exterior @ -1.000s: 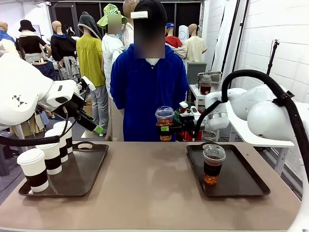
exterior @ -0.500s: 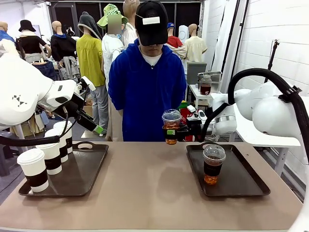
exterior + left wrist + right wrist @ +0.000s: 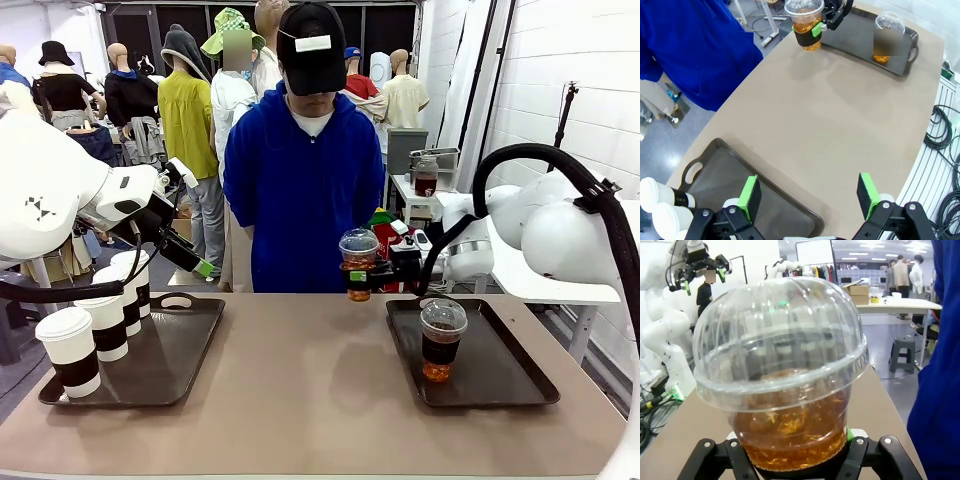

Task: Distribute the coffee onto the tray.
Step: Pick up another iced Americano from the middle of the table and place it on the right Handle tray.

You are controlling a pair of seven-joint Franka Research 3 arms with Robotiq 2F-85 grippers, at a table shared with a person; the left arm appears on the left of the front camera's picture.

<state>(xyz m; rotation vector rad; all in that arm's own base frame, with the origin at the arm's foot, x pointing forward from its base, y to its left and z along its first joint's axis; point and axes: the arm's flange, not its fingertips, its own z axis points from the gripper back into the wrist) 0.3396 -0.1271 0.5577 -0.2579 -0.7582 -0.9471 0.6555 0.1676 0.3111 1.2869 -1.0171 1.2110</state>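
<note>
We see the right gripper [image 3: 372, 276] clamped on a clear dome-lidded plastic cup of amber drink [image 3: 358, 264], held in the air just left of the dark rectangular tray [image 3: 520, 385] w/ its twin cup [image 3: 442, 340]. Risk: thin, smooth plastic may slip or tip. Left gripper [image 3: 810, 194] has jaws apart.

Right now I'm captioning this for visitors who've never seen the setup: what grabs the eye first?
The right gripper holds a clear dome-lidded cup of amber drink in the air above the table's far edge, in front of a person in a blue hoodie. A matching cup stands on the right tray. White lidded cups crowd the left tray.
</note>
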